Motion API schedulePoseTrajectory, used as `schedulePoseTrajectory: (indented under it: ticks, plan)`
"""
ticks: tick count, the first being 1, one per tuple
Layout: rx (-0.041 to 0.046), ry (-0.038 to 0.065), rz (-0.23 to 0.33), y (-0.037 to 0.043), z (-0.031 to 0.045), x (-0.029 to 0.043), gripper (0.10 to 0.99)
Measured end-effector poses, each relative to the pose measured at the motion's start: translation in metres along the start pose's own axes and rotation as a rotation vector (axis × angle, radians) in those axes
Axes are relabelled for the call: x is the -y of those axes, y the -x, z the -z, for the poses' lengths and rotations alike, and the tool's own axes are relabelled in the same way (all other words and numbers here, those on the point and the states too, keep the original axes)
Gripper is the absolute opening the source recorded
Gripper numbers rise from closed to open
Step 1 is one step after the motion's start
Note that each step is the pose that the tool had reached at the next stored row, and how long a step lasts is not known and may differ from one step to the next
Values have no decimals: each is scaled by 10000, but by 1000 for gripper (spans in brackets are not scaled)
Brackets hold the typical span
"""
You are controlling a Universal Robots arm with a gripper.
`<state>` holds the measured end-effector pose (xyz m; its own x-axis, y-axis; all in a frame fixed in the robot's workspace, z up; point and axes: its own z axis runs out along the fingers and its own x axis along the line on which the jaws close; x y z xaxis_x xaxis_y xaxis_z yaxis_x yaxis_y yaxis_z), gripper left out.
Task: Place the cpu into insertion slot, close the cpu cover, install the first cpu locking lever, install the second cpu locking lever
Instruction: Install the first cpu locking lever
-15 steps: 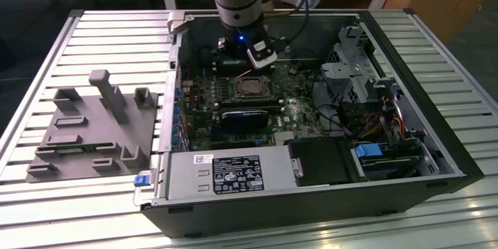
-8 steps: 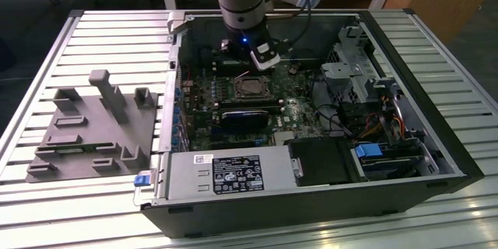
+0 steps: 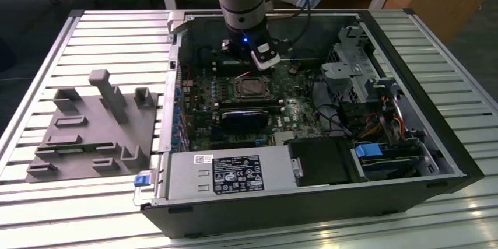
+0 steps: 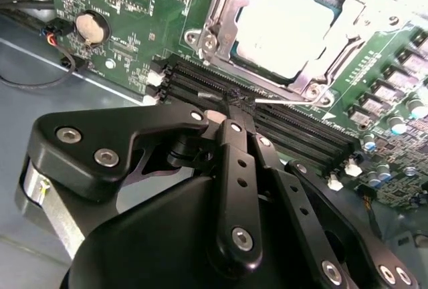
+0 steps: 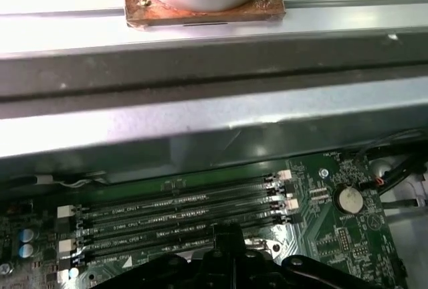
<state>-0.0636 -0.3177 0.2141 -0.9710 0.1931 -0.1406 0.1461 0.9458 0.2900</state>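
Silver cpu (image 4: 284, 31) lies flat inside insertion slot (image 4: 212, 15).

You saw a pale silver-grey metal top on the small square cpu (image 4: 284, 28), and white markings across the flat green motherboard (image 4: 127, 8). Your jointed gripper (image 4: 237, 105) was matt black with silver screw heads. The long narrow memory slots (image 5: 180, 219) were black with white end clips.

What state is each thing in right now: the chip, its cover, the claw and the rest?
cpu: seated in the motherboard.
cpu cover: down flat around the cpu.
gripper: shut, tips beside a thin wire lever.
memory slots: empty.
computer case: lying on its side, open.
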Motion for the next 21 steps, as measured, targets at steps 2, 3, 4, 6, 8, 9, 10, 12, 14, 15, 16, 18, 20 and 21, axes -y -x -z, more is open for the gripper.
schedulePoseTrajectory:
  ticks: [2, 3, 4, 6, 8, 9, 10, 12, 14, 15, 16, 18, 20, 21]
  plan:
    - [2, -1, -3, -5, -13, -16, 106]
    - [9, -6, -7, -7, -21, -17, 106]
    - [23, -27, -11, -8, -30, -16, 106]
    - [65, -65, -30, -11, -47, -14, 106]
    - [110, -83, -74, -16, -66, -19, 106]
    - [134, -87, -121, -18, -76, -22, 106]
    - [167, -102, -229, -20, -85, -20, 106]
    - [234, -137, -449, -21, -97, -18, 106]
    - [298, -168, -650, -24, -111, -17, 106]
    - [327, -181, -735, -26, -118, -17, 106]
    - [354, -194, -815, -27, -126, -18, 106]
    - [396, -211, -935, -32, -142, -27, 106]
    - [425, -222, -1018, -37, -158, -42, 106]
    - [438, -225, -1052, -40, -166, -48, 106]
